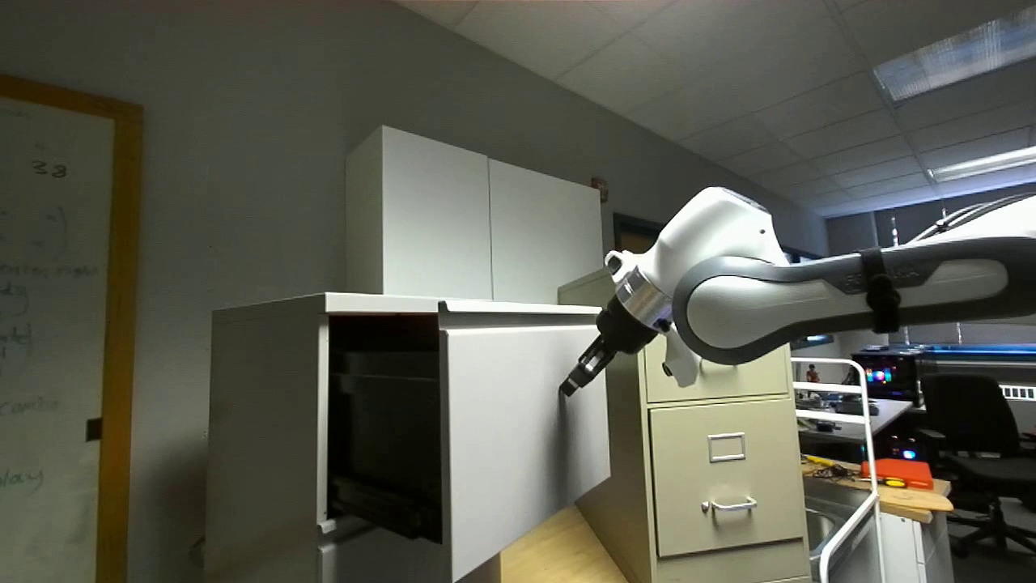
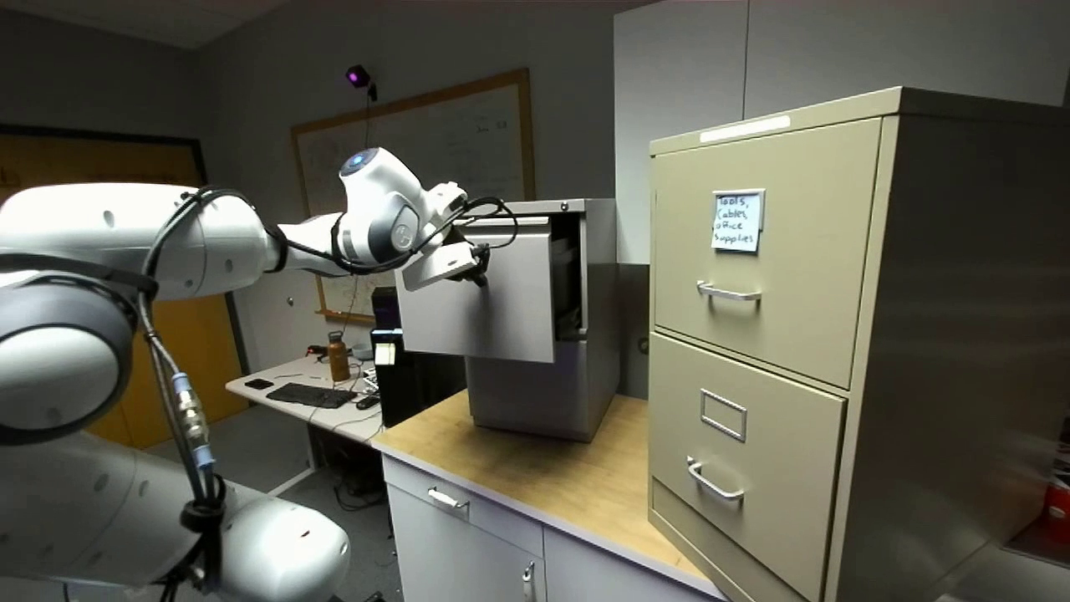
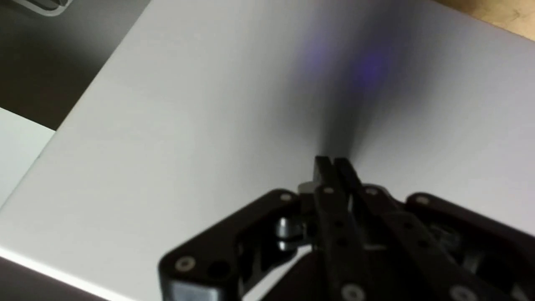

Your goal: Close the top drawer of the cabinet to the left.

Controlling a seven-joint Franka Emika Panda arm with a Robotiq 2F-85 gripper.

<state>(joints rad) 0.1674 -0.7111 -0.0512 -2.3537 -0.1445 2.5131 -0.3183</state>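
The top drawer (image 1: 518, 421) is pulled well out of the light-grey cabinet (image 1: 259, 429). Its dark interior shows at the side. The drawer's plain front (image 2: 518, 313) and the cabinet (image 2: 535, 393) also show in an exterior view. My gripper (image 1: 564, 389) points down at a slant against the drawer front, in its upper part. The gripper also shows in an exterior view (image 2: 481, 279). In the wrist view the fingertips (image 3: 333, 159) are together with nothing between them. They meet their shadow on the drawer front (image 3: 167, 159), so they touch it or nearly touch it.
A beige filing cabinet (image 1: 728, 470) with metal handles stands beside the grey cabinet, also seen in an exterior view (image 2: 752, 351). Both stand near a wooden counter top (image 2: 535, 460). A white cupboard (image 1: 437, 219) hangs behind. A desk (image 2: 292, 385) stands beyond the counter.
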